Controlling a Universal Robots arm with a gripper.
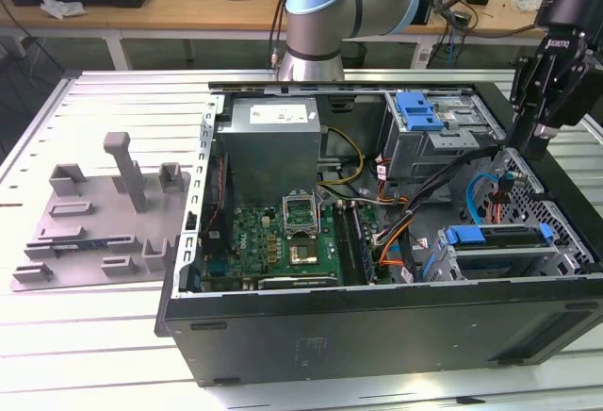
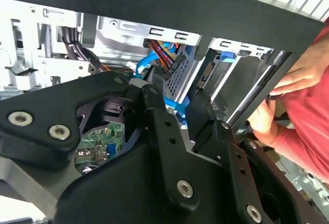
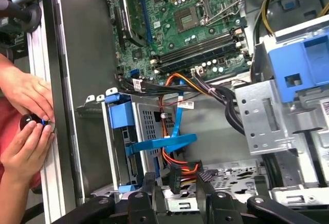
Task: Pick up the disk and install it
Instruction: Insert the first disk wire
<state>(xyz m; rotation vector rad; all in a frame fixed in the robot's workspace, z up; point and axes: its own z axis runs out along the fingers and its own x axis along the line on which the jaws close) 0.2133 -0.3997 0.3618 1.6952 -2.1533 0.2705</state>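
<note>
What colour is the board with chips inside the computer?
The motherboard is green, clearest in the first wrist view.

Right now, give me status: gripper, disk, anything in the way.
Gripper open, empty, near drive cage. Disk in blue bracket, seated in that cage. Person's hands at case wall; cables beside cage.

disk | silver-ish drive, blue bracket round it | standing on its edge, upright | seated inside the drive cage, blue tabs poking out

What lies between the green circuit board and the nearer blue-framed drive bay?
Orange and black cables bunch between the circuit board and the drive bay, as the exterior view shows.
</note>
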